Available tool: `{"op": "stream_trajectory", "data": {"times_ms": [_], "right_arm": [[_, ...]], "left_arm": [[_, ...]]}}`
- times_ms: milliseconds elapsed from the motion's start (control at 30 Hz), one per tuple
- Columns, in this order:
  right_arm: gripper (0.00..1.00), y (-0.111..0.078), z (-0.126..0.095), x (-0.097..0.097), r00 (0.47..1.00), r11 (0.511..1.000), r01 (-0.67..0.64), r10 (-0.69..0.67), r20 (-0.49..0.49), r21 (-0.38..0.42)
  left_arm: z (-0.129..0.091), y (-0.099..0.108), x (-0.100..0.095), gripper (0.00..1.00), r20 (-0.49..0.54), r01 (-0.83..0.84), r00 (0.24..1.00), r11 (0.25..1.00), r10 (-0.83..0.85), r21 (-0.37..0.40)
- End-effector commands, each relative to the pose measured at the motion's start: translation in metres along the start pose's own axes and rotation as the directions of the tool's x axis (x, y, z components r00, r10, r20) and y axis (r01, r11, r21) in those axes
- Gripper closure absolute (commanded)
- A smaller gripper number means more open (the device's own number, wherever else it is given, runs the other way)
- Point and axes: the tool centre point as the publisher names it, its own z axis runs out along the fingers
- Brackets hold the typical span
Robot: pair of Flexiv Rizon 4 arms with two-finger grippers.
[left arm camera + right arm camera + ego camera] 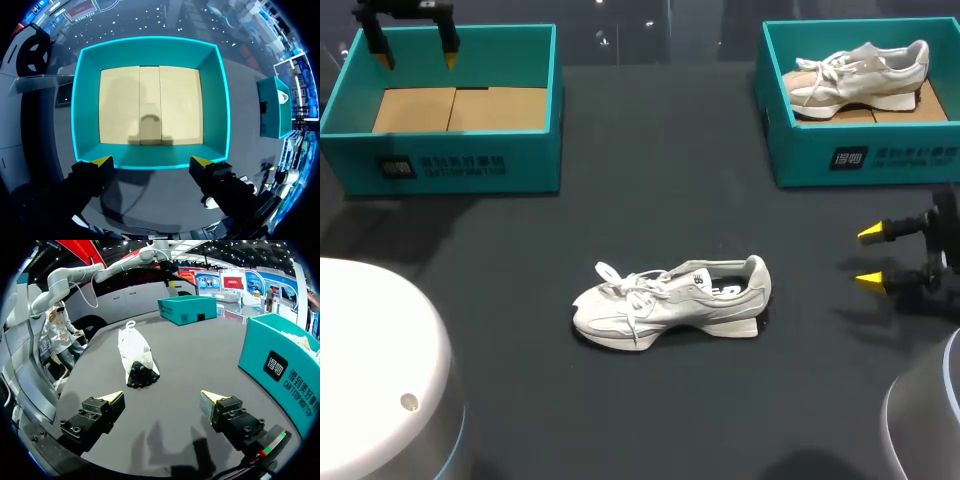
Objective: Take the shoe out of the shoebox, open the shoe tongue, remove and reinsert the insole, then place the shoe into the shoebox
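The shoe point(670, 300) stands on its sole mid-worktop point(520, 240), out of the box and free for tongue work. The left gripper point(417, 58) hangs over the empty box point(450, 160), fingers wide. The right gripper point(869, 257), also wide, faces the heel.

Dark table point(650, 180) — 1 pale shoe point(860, 75) inside the right-side box point(800, 155).
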Motion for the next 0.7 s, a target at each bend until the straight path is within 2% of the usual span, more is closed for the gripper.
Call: {"op": "stream_trajectory", "data": {"times_ms": [33,100,333,500,700], "right_arm": [[0.00,-0.028,-0.006,-0.002,0.999,0.992,0.034,-0.035,-0.013,-0.118],[0.00,-0.033,-0.006,-0.001,0.999,0.988,0.038,-0.042,-0.020,-0.146],[0.00,-0.037,0.003,0.010,0.995,0.980,0.100,-0.104,-0.012,-0.174],[0.00,-0.033,0.013,0.012,0.992,0.984,0.128,-0.129,0.002,-0.127],[0.00,-0.029,0.018,0.015,0.987,0.979,0.161,-0.160,0.018,-0.128]], "left_arm": [[0.000,0.000,0.000,0.00,0.001,0.000,1.000,1.000,0.000,0.000],[0.000,0.000,0.000,0.00,0.001,0.000,1.000,1.000,0.000,0.000],[0.000,0.000,0.000,0.00,0.001,0.000,1.000,1.000,0.000,0.000],[0.000,0.000,0.000,0.00,0.001,0.000,1.000,1.000,0.000,0.000],[0.000,0.000,0.000,0.00,0.001,0.000,1.000,1.000,0.000,0.000]]}}
